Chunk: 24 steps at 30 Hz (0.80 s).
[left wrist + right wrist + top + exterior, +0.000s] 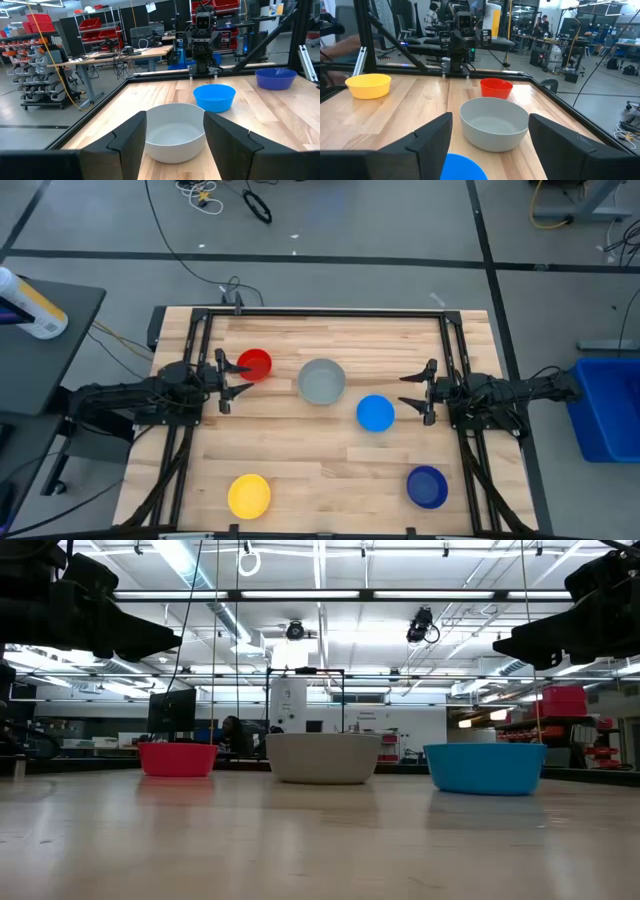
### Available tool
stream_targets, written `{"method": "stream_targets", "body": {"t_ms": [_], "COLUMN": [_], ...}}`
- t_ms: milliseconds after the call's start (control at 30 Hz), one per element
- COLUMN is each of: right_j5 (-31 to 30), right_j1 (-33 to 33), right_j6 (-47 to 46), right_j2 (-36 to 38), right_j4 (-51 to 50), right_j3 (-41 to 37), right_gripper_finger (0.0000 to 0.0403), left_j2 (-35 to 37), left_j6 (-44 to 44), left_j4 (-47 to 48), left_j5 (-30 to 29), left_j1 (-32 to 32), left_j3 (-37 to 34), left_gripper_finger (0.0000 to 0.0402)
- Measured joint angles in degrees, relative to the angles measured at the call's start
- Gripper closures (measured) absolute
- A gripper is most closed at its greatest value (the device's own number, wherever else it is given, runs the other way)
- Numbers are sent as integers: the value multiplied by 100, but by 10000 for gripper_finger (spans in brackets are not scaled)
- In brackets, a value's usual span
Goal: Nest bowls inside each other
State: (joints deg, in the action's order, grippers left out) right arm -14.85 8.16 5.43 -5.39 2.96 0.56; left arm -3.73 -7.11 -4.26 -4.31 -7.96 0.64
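Observation:
Five bowls rest upright on their bases on the wooden table. The red bowl [254,365] is at the far left, the grey bowl [321,380] in the middle, and the light blue bowl [375,413] to its right. The yellow bowl [249,495] and the dark blue bowl [427,486] sit near the front edge. My left gripper [232,380] hovers open beside the red bowl, well above the table, pointing at the grey bowl [175,132]. My right gripper [412,392] hovers open just right of the light blue bowl, facing the grey bowl [494,122].
Black frame rails [200,330] run along the table's left, right and far sides. A blue bin [605,405] stands off the table's right edge. A bottle [30,305] stands on a side stand at the left. Bare wood lies between the bowls.

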Motion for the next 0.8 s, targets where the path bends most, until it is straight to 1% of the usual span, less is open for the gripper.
{"method": "stream_targets", "body": {"t_ms": [467, 800], "right_j5": [0, 0], "right_j1": [0, 0], "right_j6": [0, -2], "right_j2": [0, 0], "right_j4": [2, 0], "right_j3": [1, 2], "right_gripper_finger": [166, 176], "left_j2": [-1, 0], "left_j6": [0, 0], "left_j4": [-1, -1], "left_j5": [0, 1], "left_j1": [2, 2], "left_j3": [0, 0], "left_gripper_finger": [195, 195]}}
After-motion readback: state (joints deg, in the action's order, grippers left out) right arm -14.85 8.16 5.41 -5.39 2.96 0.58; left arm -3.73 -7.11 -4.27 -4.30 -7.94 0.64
